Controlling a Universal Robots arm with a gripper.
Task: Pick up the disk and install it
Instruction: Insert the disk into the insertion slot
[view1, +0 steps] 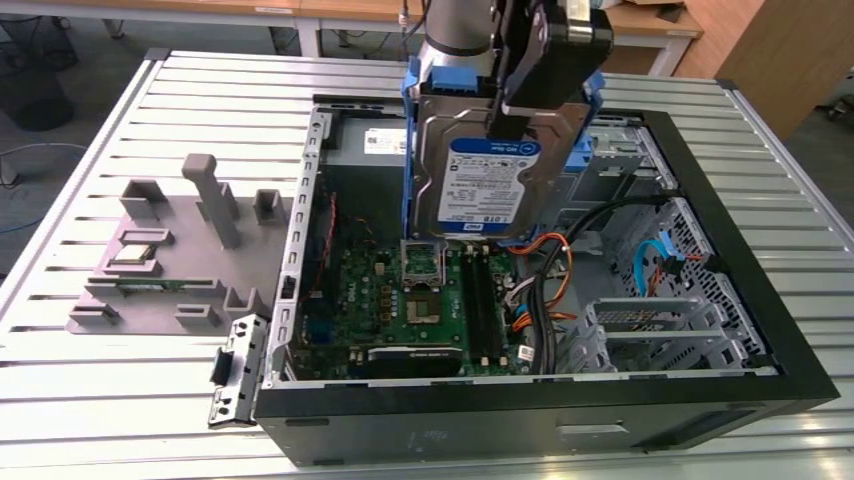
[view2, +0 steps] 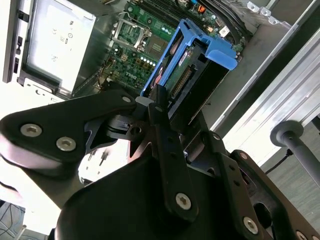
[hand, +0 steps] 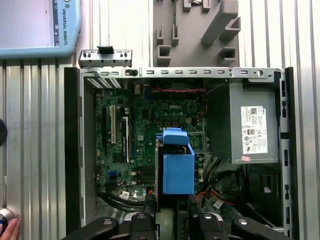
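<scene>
Gripper (view1: 511, 118) has its jaws clamped on the disk (view1: 483, 190), held upright over the open computer case (view1: 534, 425), roughly above the motherboard (view1: 400, 300), I think.

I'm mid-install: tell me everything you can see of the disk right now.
The flat rectangular silver-metal disk carries a blue-and-white label on its broad face and blue plastic rails along both long sides. It hangs on edge with the label toward the exterior camera. The black end effector is shut on its upper end. It sits above the open black computer case, over the green motherboard, and nothing else appears to touch it.
</scene>
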